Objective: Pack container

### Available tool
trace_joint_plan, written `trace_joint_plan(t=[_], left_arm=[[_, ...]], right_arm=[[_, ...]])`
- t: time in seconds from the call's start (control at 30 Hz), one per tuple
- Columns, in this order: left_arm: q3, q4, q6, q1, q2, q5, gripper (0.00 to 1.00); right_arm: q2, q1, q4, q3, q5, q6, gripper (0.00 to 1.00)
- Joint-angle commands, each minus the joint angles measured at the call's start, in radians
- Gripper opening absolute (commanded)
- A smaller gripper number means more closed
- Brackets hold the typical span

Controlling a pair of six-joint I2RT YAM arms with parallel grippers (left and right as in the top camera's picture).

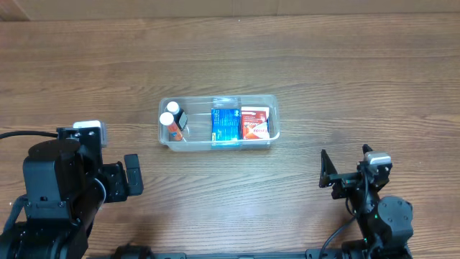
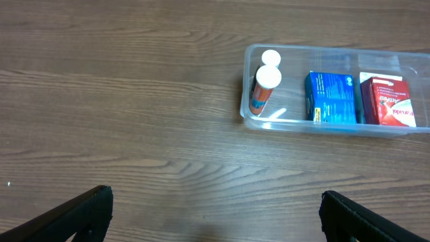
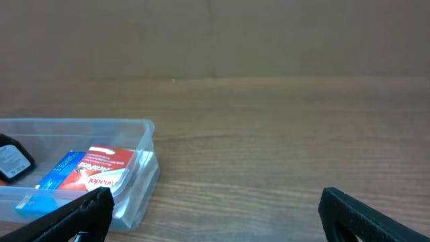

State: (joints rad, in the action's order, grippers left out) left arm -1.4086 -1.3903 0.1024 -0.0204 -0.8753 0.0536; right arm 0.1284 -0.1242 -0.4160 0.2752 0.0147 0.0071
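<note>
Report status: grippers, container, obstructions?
Left gripper open, empty. Right gripper open, empty. Container ahead, holding two white-capped bottles, blue box, red box. Nothing seen in the way.

I can't read a single word here outright. The red box (image 3: 101,168) in the container (image 1: 215,146) bears one white word across its face. It sits upside down from my right wrist, and its letters are too blurred to spell. The blue box (image 2: 330,97) carries fine pale print, too small to tell. The bottle (image 2: 262,94) has an orange label with no legible lettering. A dark item (image 3: 12,161) shows a grey label, also unreadable.
</note>
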Motion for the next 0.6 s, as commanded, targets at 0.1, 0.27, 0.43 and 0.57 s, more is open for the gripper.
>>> trace_joint_plan(t=[0.1,0.27,0.43,0.57], left_arm=[[0.000,0.003,0.018,-0.007,-0.001,0.006,1.00],[0.000,0.003,0.018,-0.007,-0.001,0.007,1.00],[0.000,0.003,0.018,-0.007,-0.001,0.007,1.00],[0.000,0.003,0.018,-0.007,-0.001,0.007,1.00]], right_arm=[[-0.123,0.007,0.115,-0.096,0.006,-0.042,1.00],[-0.126,0.007,0.273,-0.166,-0.004,-0.062,1.00],[-0.126,0.007,0.428,-0.232,-0.005,-0.167,1.00],[-0.126,0.008,0.461,-0.267,-0.006,-0.225,1.00]])
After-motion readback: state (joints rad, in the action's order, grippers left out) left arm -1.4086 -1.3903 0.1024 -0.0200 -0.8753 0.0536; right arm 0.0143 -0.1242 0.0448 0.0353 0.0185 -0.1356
